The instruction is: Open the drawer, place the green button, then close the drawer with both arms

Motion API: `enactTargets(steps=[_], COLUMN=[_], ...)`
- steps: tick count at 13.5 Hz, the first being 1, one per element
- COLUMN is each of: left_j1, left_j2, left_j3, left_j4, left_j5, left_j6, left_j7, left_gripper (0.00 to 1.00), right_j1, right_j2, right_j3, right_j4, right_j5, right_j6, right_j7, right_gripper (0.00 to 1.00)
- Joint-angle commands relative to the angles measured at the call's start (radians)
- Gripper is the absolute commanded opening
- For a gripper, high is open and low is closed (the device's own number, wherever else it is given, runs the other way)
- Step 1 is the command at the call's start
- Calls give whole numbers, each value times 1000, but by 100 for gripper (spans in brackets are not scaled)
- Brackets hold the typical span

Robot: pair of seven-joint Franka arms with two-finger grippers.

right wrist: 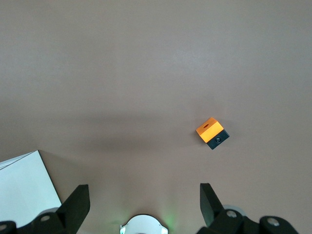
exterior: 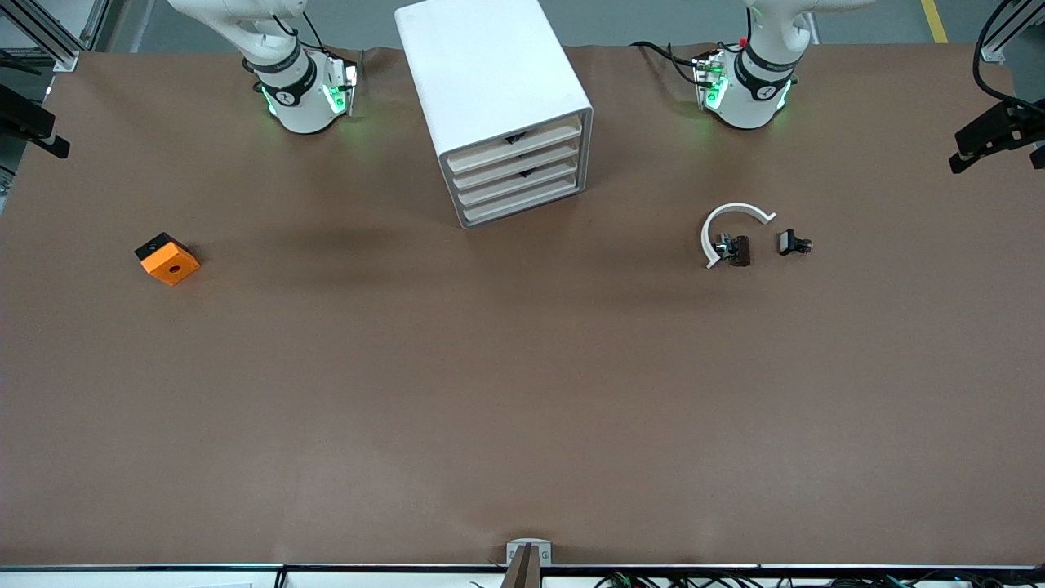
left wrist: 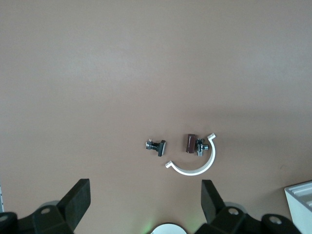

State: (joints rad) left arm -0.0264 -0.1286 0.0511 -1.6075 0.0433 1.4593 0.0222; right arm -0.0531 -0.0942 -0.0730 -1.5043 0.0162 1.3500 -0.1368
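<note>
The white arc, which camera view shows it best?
The left wrist view: the white arc lies unobstructed, a small dark part inside its curve. The front view shows it smaller, toward the left arm's end of the table. The right wrist view does not show it.

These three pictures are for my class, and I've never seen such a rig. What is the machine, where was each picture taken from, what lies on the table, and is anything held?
Two white robot arms stand at a brown table. One picture looks down from across the table; the other two come from cameras on each wrist. The left gripper and right gripper are both open and hold nothing. On the table: a boxy white cabinet with four shut cream-fronted drawers, an orange cube with a hole, a white plastic arc and small dark parts beside it.
</note>
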Motion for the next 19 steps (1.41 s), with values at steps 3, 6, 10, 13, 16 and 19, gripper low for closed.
enactTargets(steps=[3, 6, 10, 13, 16, 19], left_j1=[-7, -4, -7, -10, -6, 0], left_j2=[-88, -83, -69, -56, -34, -34], left_j3=[-59, -77, -77, -77, -77, -73], left_j4=[-97, -94, -83, -81, -64, -65], left_j5=[0, -3, -22, -34, -43, -43], left_j6=[7, 33, 56, 82, 78, 70], left_j7=[4, -4, -65, -70, -71, -71], left_gripper=[100, 100, 100, 100, 100, 100], right_j1=[4, 4, -1, -1, -1, -2], right_j2=[-25, -27, -27, -29, -30, -32], right_j3=[4, 2, 1, -1, -1, -2], right_j4=[-28, -28, -33, -37, -39, -47], right_j5=[-6, -6, -6, -6, -6, -6], right_j6=[9, 6, 3, 5, 5, 8], right_j7=[-20, -43, -46, -46, -46, -47], right_gripper=[100, 100, 100, 100, 100, 100])
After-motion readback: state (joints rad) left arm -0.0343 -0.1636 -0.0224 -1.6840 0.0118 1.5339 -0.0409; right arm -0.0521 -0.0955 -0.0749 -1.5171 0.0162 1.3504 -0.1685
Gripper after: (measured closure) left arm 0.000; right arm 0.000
